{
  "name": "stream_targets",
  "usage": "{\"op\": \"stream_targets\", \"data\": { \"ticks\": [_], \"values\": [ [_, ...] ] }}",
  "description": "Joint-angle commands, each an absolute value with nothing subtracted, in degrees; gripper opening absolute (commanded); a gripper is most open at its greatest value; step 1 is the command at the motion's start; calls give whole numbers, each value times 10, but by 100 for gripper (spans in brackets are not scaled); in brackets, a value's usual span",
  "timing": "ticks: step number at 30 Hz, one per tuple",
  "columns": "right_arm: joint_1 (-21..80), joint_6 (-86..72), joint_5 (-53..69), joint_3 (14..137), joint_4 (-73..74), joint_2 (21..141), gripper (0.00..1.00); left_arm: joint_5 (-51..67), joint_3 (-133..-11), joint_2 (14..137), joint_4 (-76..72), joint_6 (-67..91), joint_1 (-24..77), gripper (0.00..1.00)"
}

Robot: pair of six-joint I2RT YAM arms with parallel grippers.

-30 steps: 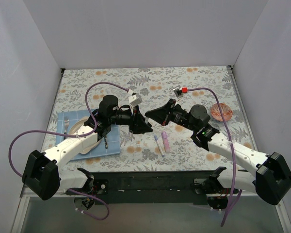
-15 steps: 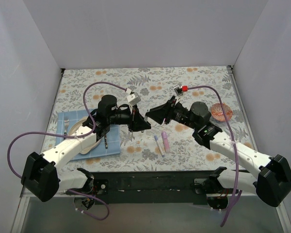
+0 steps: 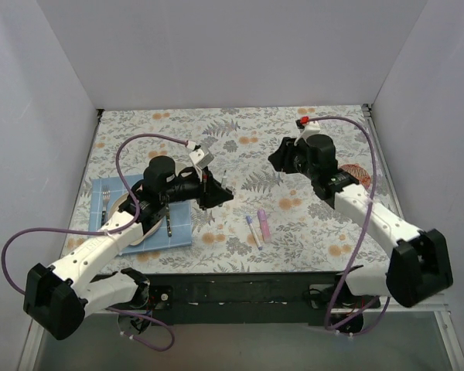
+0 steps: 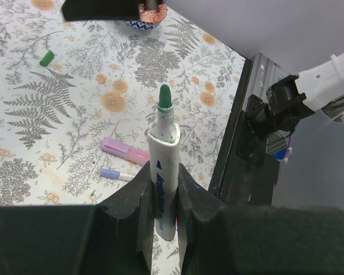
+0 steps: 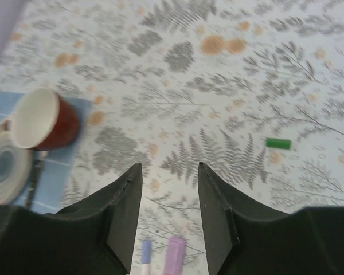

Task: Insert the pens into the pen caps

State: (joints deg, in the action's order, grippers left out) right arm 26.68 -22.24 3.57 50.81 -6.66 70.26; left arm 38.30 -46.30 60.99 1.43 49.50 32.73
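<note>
My left gripper (image 3: 223, 194) is shut on a white pen (image 4: 163, 152) with a bare green tip (image 4: 165, 97), held above the table and pointing upward. My right gripper (image 3: 275, 158) is open and empty, raised over the back right of the table (image 5: 169, 166). A small green pen cap (image 5: 278, 143) lies on the cloth to its right; it also shows in the left wrist view (image 4: 46, 58). A thick pink pen (image 3: 264, 225) and a white pen with a lilac cap (image 3: 253, 230) lie side by side near the front.
A blue mat (image 3: 182, 224) at the left carries a plate (image 3: 124, 205), a fork (image 3: 106, 202) and a red mug (image 5: 46, 120). A small patterned dish (image 3: 356, 174) sits at the right. White walls surround the table; a black rail (image 3: 240, 282) runs along the front edge.
My right gripper has pulled away from the left gripper, back and to the right. My left gripper with the pen has drawn slightly left.
</note>
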Motion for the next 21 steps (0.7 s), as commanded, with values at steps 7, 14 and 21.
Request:
{"op": "stream_targets", "data": {
  "ticks": [7, 14, 21],
  "values": [
    [222, 97, 16, 712, 124, 952, 49, 493, -462, 623, 11, 483, 327, 0],
    [174, 277, 147, 830, 221, 1094, 49, 455, -451, 605, -12, 487, 327, 0],
    [152, 354, 209, 867, 257, 1149, 49, 427, -443, 589, -17, 483, 327, 0]
  ]
}}
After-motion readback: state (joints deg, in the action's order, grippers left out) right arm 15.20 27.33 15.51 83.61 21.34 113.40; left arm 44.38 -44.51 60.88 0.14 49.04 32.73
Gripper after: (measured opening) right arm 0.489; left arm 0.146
